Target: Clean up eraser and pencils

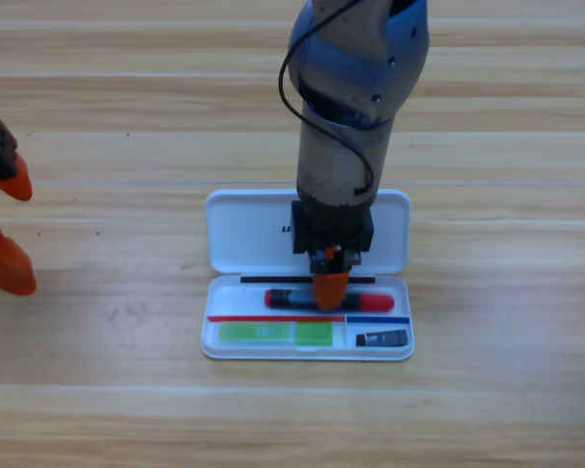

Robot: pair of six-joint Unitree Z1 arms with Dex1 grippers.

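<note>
The white case [244,229] lies open mid-table, its lid to the rear and its tray [211,336] to the front. The black pencil with red ends [375,302] lies across the tray's upper slot. My right gripper [331,285] comes down from the top edge and points straight at the pencil's middle, hiding that part. In the lower left compartment lies the light green pencil [273,333]. The small dark eraser [382,338] sits in the lower right compartment. At the left edge my left gripper [8,222] waits open, holding nothing.
The wooden table [507,117] surrounds the case on all sides. The right arm's grey body [356,88] rises over the case lid and covers its middle.
</note>
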